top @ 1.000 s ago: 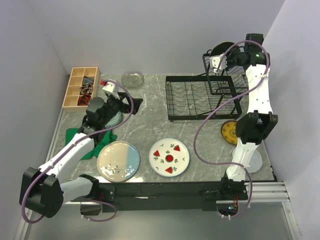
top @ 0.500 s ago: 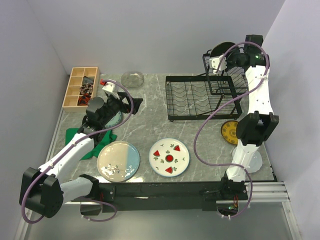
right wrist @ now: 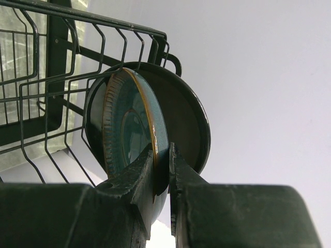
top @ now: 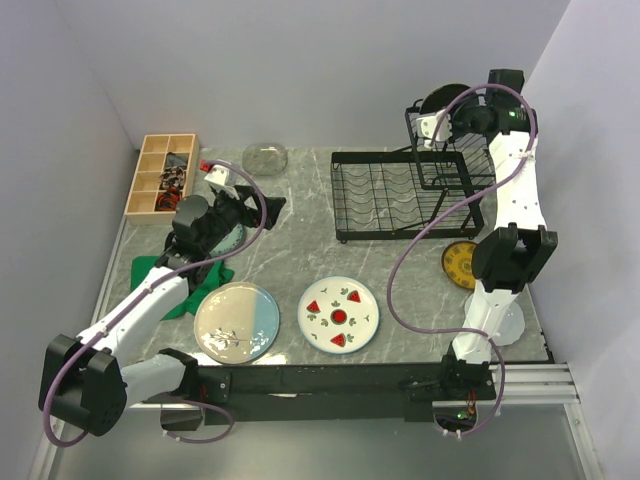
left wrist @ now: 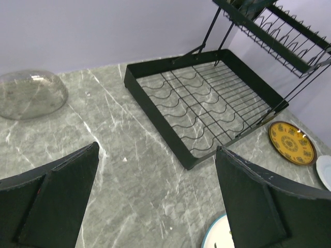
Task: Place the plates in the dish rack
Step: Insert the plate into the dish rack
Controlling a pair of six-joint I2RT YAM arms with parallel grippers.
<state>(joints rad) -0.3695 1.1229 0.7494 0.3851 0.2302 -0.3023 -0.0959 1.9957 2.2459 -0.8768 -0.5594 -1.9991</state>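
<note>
My right gripper [right wrist: 161, 155] is shut on the rim of a slate-blue plate [right wrist: 129, 124], which it holds upright at the raised upper basket [top: 440, 160] of the black wire dish rack [top: 400, 200]. A black plate [right wrist: 189, 116] stands upright just behind it. My left gripper [left wrist: 158, 150] hangs open over bare table with nothing between its fingers. On the table lie a cream-and-blue plate [top: 237, 321], a watermelon plate [top: 339, 314], a yellow patterned plate [top: 458, 264] and a clear glass plate [top: 265, 158]. Another plate [top: 232, 238] is partly hidden under the left arm.
A wooden compartment box [top: 162, 173] stands at the back left. A green cloth [top: 150, 272] lies under the left arm. The rack's lower tray [left wrist: 207, 103] holds no plates. Walls close in the table on the left, back and right.
</note>
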